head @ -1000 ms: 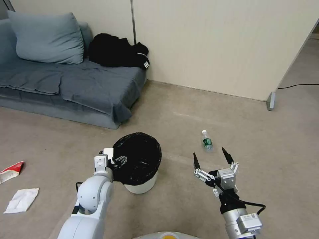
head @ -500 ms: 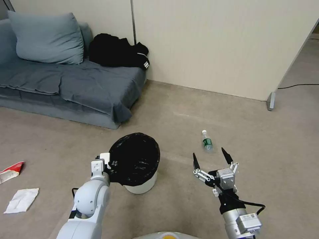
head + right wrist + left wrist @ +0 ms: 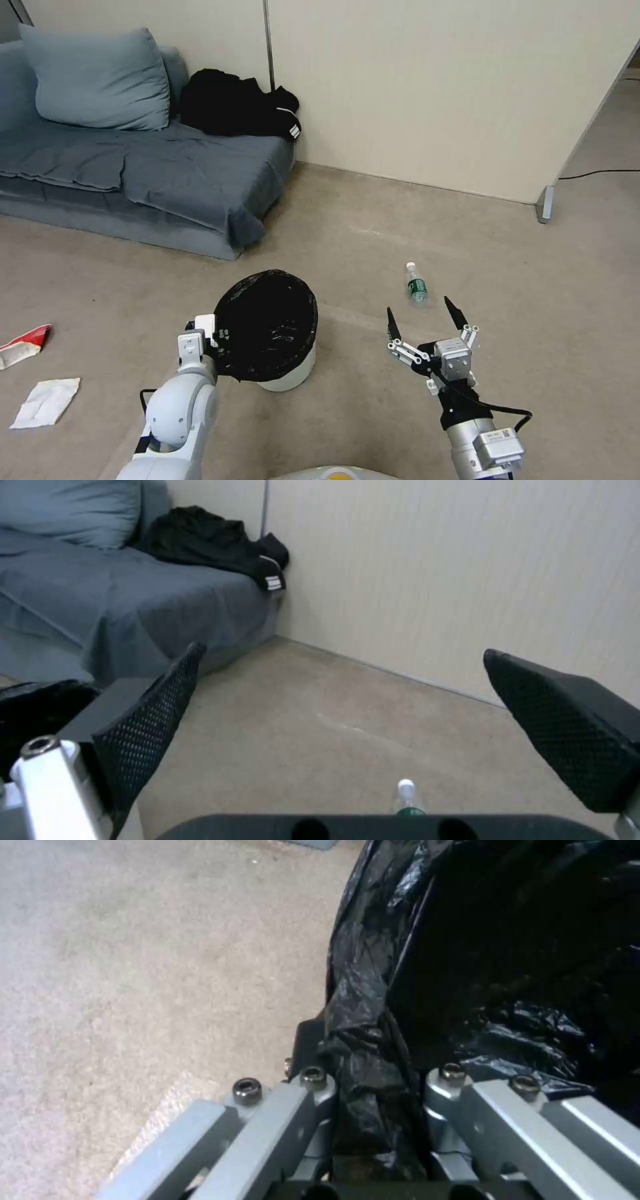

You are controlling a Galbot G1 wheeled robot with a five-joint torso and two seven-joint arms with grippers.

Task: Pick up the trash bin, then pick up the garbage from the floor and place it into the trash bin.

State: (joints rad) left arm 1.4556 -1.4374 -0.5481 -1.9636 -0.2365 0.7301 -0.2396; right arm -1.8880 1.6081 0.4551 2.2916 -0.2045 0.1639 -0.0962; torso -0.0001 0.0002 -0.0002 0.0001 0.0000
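On the beige floor (image 3: 373, 220) before a grey sofa (image 3: 167, 173), the left gripper (image 3: 217, 330) pinches the bag-lined rim of the trash bin (image 3: 283, 373), its fingers (image 3: 313, 1080) pressed onto the crinkly black liner on either side. The grip appears to rest partly on loose plastic, so the liner could slip or pull free and let the bin tilt or drop. The right gripper (image 3: 427, 317) hovers with fingers spread wide, high above and well short of one small green-labelled bottle (image 3: 417, 283) lying on its side, which could roll if nudged. Counted: one bin, one bottle, one white tissue (image 3: 45, 402), and one red-white wrapper (image 3: 25, 337) well to the left; one black garment (image 3: 240, 107) lies on the sofa.
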